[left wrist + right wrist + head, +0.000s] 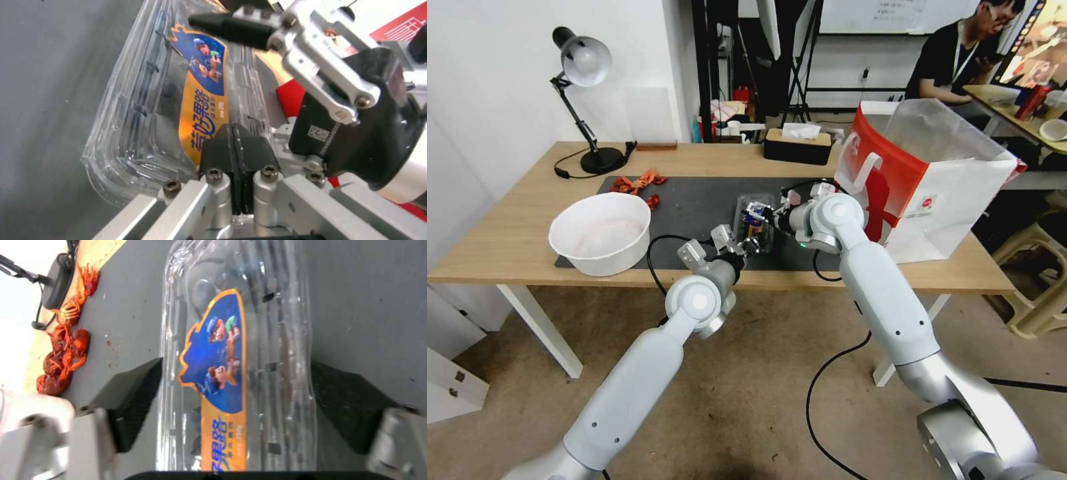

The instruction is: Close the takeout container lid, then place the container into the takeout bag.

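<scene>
The takeout container [758, 225] lies on the dark mat [694, 203], a small clear clamshell. Its lid [213, 350] lies flat over the tray and carries a blue and orange sticker [202, 100]. My right gripper [236, 363] straddles the box, one black pad [133, 393] against each long side; it reaches in from the bag's side [766, 217]. My left gripper [236, 133] is shut, pads pressed together at the box's near end [746, 243]. The takeout bag [934, 193], red and white with a white handle, stands open just right of the box.
A big white bowl [602, 230] sits on the mat's left end. Red crayfish shells [637, 181] lie behind it. A desk lamp [587, 67] and a black tissue box [797, 145] stand at the back. A black cable [657, 257] hangs over the front edge.
</scene>
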{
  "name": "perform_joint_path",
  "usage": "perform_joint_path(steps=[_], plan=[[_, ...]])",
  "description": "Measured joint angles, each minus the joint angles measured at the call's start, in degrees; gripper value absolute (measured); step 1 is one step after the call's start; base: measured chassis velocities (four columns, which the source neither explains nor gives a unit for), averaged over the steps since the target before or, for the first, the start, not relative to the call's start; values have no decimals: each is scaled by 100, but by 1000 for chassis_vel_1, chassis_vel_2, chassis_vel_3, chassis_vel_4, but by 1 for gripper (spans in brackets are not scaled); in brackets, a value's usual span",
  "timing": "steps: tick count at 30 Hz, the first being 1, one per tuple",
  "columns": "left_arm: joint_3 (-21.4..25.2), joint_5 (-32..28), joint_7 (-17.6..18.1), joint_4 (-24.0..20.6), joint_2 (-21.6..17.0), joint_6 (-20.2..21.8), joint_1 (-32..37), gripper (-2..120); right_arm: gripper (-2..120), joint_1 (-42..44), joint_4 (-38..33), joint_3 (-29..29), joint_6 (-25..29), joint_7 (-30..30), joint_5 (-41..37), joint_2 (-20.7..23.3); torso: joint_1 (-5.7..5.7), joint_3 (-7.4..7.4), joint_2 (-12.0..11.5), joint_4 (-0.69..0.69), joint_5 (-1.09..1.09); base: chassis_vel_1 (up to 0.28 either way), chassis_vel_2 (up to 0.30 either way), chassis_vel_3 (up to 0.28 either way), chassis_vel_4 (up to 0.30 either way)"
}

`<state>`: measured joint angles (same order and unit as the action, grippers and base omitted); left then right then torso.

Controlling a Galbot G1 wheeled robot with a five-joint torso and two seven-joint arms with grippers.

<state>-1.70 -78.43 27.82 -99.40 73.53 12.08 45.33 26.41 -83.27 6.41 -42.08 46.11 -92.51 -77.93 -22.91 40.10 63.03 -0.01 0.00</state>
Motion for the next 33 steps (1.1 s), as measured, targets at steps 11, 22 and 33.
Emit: perform_joint_path(steps=[11,22,33], plan=[[6,-14,5,-57,-4,-1,28,0,38,52,37,61,3,32,-30,18,0,1,0,1,0,0,0,0,0],[111,-17,-7,-265,-115,-19,154,0,2,53,43,100,8,46,-42,6,-1,1,0,2,1,0,0,0,0],[711,400,-336,-1028,-693,-169,907,1,0,83,-29,156,9,71,-149,74,-1,1,0,0,0,0,0,0,0]])
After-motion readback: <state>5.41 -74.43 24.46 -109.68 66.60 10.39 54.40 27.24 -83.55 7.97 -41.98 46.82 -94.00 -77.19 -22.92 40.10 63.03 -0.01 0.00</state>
